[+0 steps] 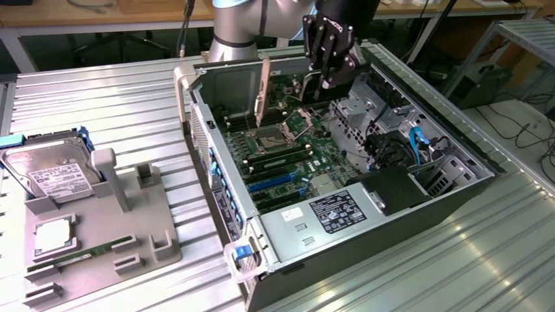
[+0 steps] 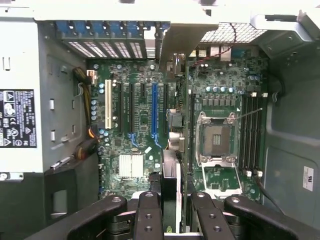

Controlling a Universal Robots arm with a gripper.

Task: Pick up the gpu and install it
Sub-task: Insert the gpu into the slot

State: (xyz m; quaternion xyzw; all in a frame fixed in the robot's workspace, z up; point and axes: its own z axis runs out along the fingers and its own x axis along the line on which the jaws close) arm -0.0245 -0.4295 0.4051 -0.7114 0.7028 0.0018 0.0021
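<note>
Open case [image 1: 451,188], perhaps cable-cluttered [image 1: 416,146]

Even, bright light falls from overhead; glare streaks the ribbed metal surface [image 1: 485,260] at lower right of the exterior view; the wrist view's black fingers [image 2: 150,215] look soft.

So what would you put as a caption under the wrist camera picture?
Gripper holding the gpu edge-on above the motherboard inside the open computer case.

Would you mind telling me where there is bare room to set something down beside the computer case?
The ribbed metal table is bare between the grey fixture tray and the open computer case, also at the exterior view's lower right. The case interior is crowded, the gripper holding the gpu there.
</note>
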